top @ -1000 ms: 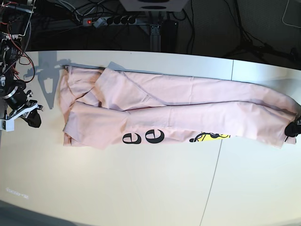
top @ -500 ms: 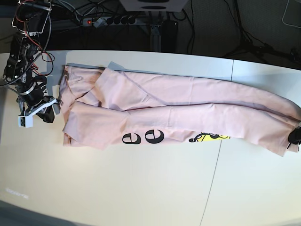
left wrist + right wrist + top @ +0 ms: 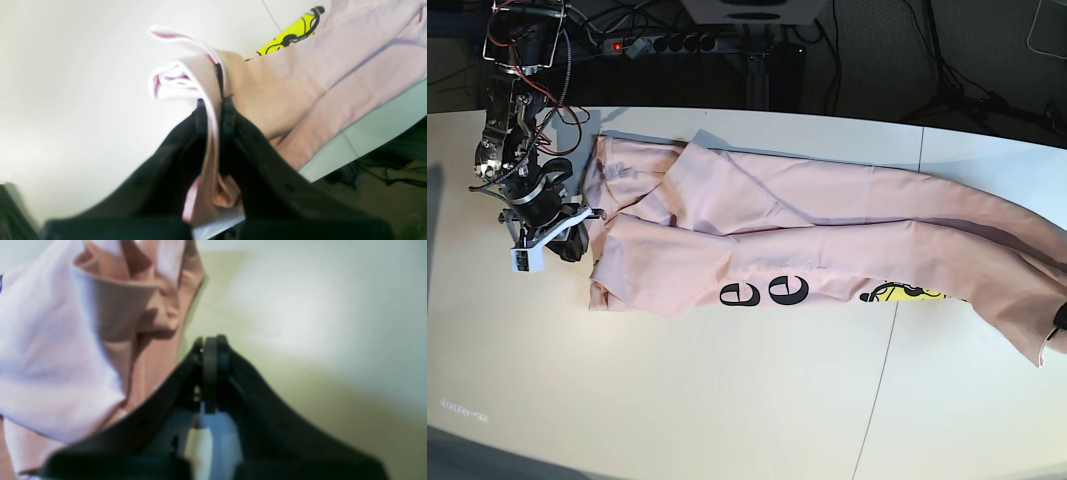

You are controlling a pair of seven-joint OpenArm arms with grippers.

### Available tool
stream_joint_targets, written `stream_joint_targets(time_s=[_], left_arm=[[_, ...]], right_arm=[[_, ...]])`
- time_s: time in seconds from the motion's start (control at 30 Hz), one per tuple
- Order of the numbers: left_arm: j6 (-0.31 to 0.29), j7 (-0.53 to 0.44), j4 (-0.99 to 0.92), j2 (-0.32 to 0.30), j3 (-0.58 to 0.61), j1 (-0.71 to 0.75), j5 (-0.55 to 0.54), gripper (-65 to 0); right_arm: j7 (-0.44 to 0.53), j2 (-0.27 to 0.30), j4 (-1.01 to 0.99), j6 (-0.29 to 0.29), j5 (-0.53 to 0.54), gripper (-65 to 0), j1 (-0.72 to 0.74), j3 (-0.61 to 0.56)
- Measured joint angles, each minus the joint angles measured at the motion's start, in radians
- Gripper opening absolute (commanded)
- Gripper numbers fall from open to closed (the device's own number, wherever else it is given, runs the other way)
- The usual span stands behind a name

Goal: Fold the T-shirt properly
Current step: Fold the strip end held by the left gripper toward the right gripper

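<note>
The T-shirt (image 3: 827, 240) lies folded into a long pale pink band across the upper half of the white desk (image 3: 727, 400), black letters and a yellow graphic showing along its lower edge. At the far right edge of the base view, the left gripper (image 3: 213, 110) has its jaws pinching a bunched corner of the fabric. At the left, the right gripper (image 3: 210, 350) sits just beside the shirt's end, jaws pressed together on nothing. No containers appear.

White table (image 3: 727, 400), dark floor w/ cables (image 3: 867, 60) behind.
</note>
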Motion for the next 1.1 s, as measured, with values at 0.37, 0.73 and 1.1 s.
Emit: stream_joint_targets(time_s=[0.37,0.73,1.1], left_arm=[[0.047,-0.071,0.473,0.094,0.003,0.221,0.239,-65.0],[0.079,-0.133,0.496,0.359,0.002,0.243,0.381,-65.0],[0.079,-0.130,0.456,0.572,0.001,0.243,0.402,-65.0]], right_arm=[[0.013,-0.042,0.004,-0.007,-0.015,-65.0,0.000,0.000],[0.012,-0.042,0.004,-0.007,-0.014,-65.0,0.000,0.000],[-0.006,-0.041,0.004,-0.007,-0.013,-65.0,0.001,0.000]])
